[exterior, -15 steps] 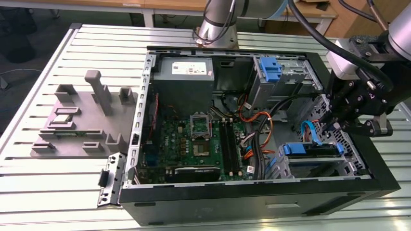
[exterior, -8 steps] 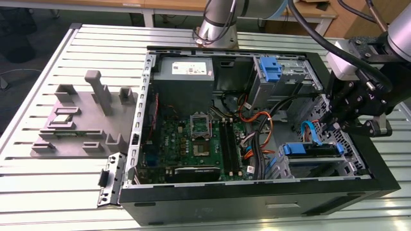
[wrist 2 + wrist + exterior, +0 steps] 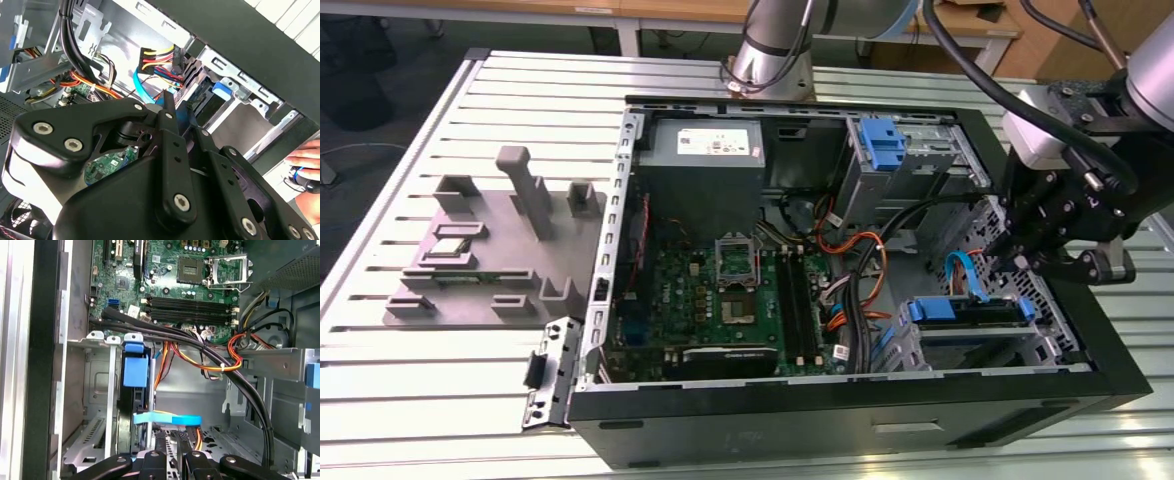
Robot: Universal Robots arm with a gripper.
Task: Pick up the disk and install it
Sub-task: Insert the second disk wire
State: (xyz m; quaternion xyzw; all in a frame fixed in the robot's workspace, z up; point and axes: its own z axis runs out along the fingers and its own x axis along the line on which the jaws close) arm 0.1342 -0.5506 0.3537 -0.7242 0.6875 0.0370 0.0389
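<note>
Here the blue-framed disk sits edge-on in the drive cage, the tool partly open and empty nearby.

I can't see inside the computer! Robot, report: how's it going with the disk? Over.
Gripper hovering at drive cage, close to disk. Disk edge-on inside cage, blue carrier showing. Light-blue cable crosses just ahead of gripper.

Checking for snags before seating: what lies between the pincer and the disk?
In the first wrist view, a light-blue flat cable crosses between the pincer and the edge-on disk.
</note>
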